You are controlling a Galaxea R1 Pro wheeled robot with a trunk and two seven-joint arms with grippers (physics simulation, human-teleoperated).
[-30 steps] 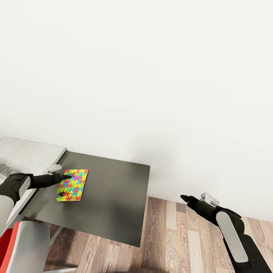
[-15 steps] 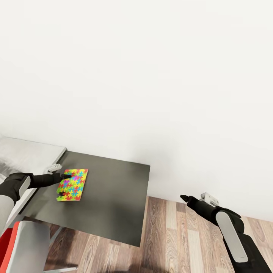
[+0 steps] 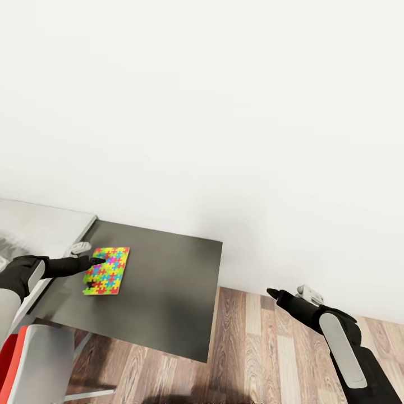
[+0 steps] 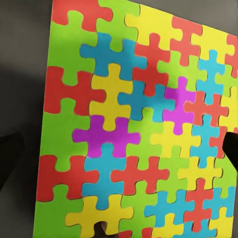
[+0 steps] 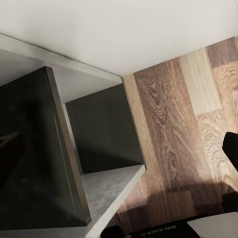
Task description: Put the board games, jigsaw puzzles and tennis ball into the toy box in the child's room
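Note:
One jigsaw puzzle [image 3: 108, 270], a thin square of yellow, red, blue and green pieces, lies flat on the dark-grey corner section of the table [image 3: 168, 292]. My left gripper [image 3: 95, 268] reaches in from the left and is open, its fingertips over the puzzle's far-left part. The left wrist view looks straight down on the jigsaw puzzle [image 4: 134, 129], with a black fingertip [image 4: 230, 146] at its edge. My right gripper [image 3: 274, 293] hangs open over the wood floor to the right of the table, holding nothing.
The table's white top [image 3: 39, 227] continues to the left. A red-and-white chair [image 3: 33, 359] stands at the lower left. A plain white wall [image 3: 224, 112] rises behind, and wood-plank floor [image 3: 264, 348] lies to the right.
The view of the room has shifted slightly, so the camera moved a little. Puzzle and table have moved slightly up in the picture, while both grippers keep the same positions in it.

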